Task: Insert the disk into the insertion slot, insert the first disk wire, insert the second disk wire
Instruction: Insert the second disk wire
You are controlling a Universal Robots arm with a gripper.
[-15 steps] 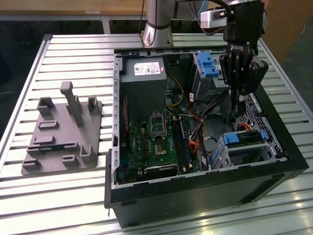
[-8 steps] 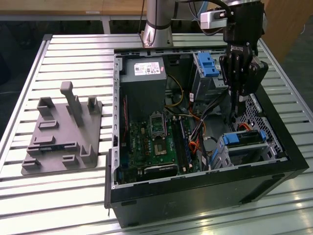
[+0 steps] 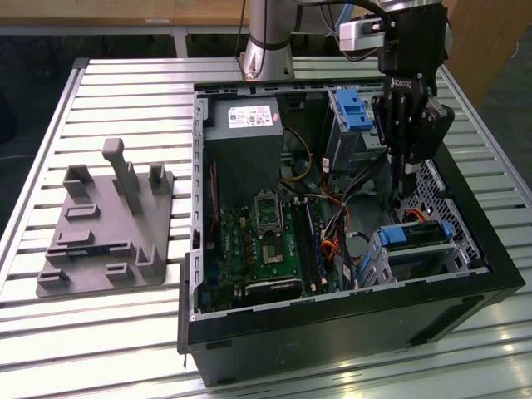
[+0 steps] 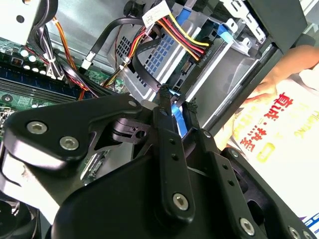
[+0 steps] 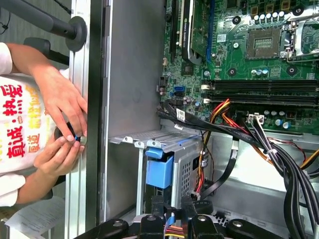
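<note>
In the exterior view we see the open case on the slatted tabletop. The pincer reaches down inside it, near the wall on the exterior view's right. The disk lies just below and in front of it, flat in the slot. Its blue-framed end faces the board, and its long axis seems to run toward that side wall, though the cage covers most of it.

In the second wrist view we find the pincer part open around a blue strip, with the fingertips close on either side. The perforated slot sits just beyond them, under red and yellow wires.

In the first wrist view the disk's blue end points straight at the pincer, very near it. A person's hands hold a small object by the table's edge.
</note>
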